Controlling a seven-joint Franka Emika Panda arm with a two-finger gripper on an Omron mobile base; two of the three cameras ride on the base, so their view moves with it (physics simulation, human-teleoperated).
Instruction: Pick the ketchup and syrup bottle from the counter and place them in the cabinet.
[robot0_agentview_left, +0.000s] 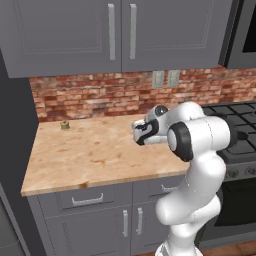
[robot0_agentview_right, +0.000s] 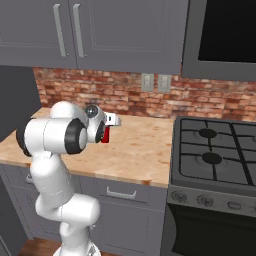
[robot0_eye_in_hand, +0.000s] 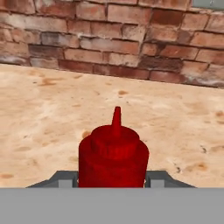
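Observation:
The ketchup (robot0_eye_in_hand: 113, 157), a bright red bottle with a pointed cap, stands upright between my grey fingertips (robot0_eye_in_hand: 65, 178). My gripper (robot0_eye_in_hand: 113, 179) is shut on its body. In the right base view the ketchup (robot0_agentview_right: 105, 137) hangs under the hand over the tan counter (robot0_agentview_right: 135, 150), near its middle. From the left base view my gripper (robot0_agentview_left: 137, 131) is over the counter (robot0_agentview_left: 85, 155), and the hand hides the bottle. The syrup bottle is at the counter's back left. A tall dark grey cabinet side (robot0_agentview_left: 15, 130) borders the counter's left end.
The small olive syrup bottle sits at the counter's back left, by the brick wall (robot0_agentview_left: 100, 95). Paired-door wall cabinets (robot0_agentview_left: 120, 35) hang above. A black stove (robot0_agentview_right: 215, 155) adjoins the counter on the right. Drawers and doors (robot0_agentview_left: 87, 200) lie under the counter.

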